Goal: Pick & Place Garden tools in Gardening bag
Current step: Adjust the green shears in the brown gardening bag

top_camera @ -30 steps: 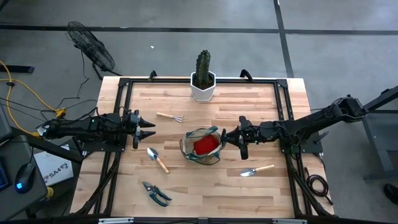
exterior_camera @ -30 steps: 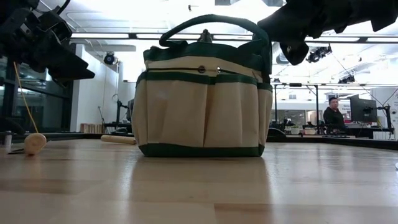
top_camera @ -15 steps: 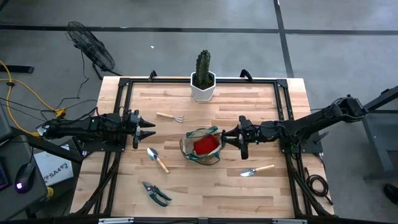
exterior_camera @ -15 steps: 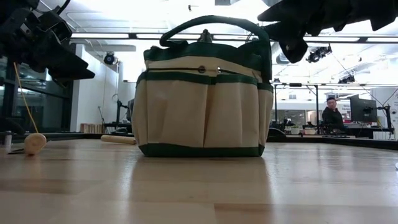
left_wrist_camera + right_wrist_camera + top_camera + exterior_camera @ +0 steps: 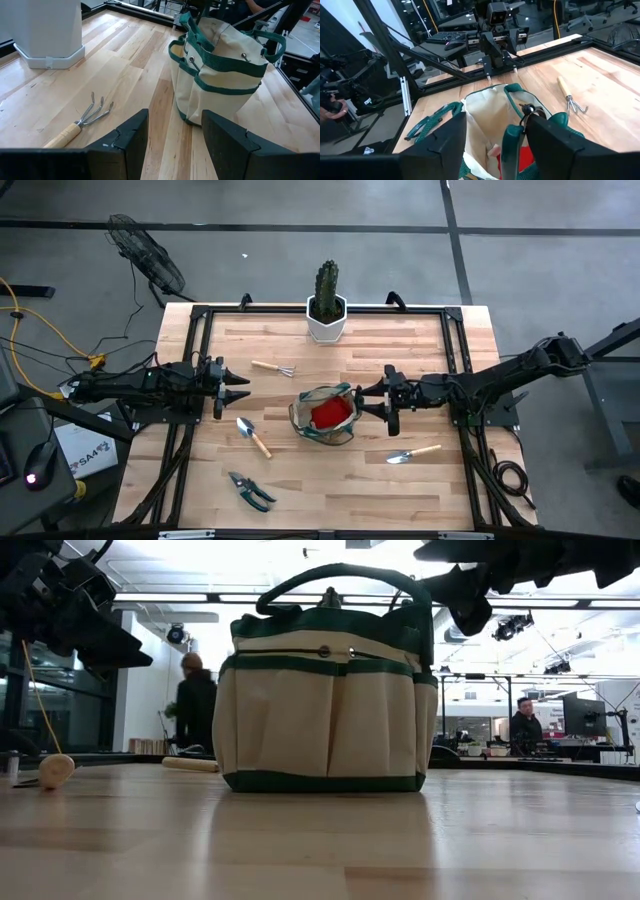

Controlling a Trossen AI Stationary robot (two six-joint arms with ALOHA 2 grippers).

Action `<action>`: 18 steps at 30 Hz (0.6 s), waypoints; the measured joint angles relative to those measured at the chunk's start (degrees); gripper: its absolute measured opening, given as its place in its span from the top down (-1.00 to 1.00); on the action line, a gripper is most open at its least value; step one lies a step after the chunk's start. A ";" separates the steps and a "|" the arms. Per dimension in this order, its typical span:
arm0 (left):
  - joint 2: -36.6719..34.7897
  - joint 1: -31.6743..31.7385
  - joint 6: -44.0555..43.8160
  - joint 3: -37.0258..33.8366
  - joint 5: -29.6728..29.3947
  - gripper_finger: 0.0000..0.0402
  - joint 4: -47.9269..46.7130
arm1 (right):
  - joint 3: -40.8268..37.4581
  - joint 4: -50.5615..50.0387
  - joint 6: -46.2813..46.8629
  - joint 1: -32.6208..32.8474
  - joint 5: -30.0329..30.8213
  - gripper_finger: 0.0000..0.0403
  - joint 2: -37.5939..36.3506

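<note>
**Above the bag: right pincer parted over the open tote**

Centrally, the right pincer point(image 5: 376, 402) hangs just beside the right rim of the gardening bag point(image 5: 325, 414), its fingers point(image 5: 442, 145) spread apart and holding nothing; the wrist view looks past them onto the bag's loop handles and into its mouth. The red glove point(image 5: 332, 413) lies inside the bag. The left pincer point(image 5: 240, 387) waits over the left part of the desk point(image 5: 420, 480), its fingers likewise apart and empty, well apart from the bag. Near it, the mini rake point(image 5: 273, 368) lies on the desk between the left pincer and the cactus point(image 5: 327, 284) in its white pot at the far edge. One trowel point(image 5: 253, 436) rests left of the bag; the second trowel point(image 5: 413, 453) rests at the bag's lower right. The pruning shears point(image 5: 249, 490) lie near the front edge, well apart from the bag. In the low view, the bag stands upright, and two people point(image 5: 196, 704) show in the room beyond.
</note>
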 joint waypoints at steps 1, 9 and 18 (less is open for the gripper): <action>0.00 0.01 -0.01 0.00 0.01 0.11 0.00 | -0.02 0.00 -0.25 0.00 0.01 0.09 0.00; -0.01 0.01 -0.01 0.00 0.00 0.11 -0.01 | 0.00 1.90 -1.26 -0.02 2.34 0.40 2.05; -0.01 0.02 0.01 0.00 0.01 0.11 -0.14 | 0.00 11.98 -5.06 -0.01 1.62 0.80 9.94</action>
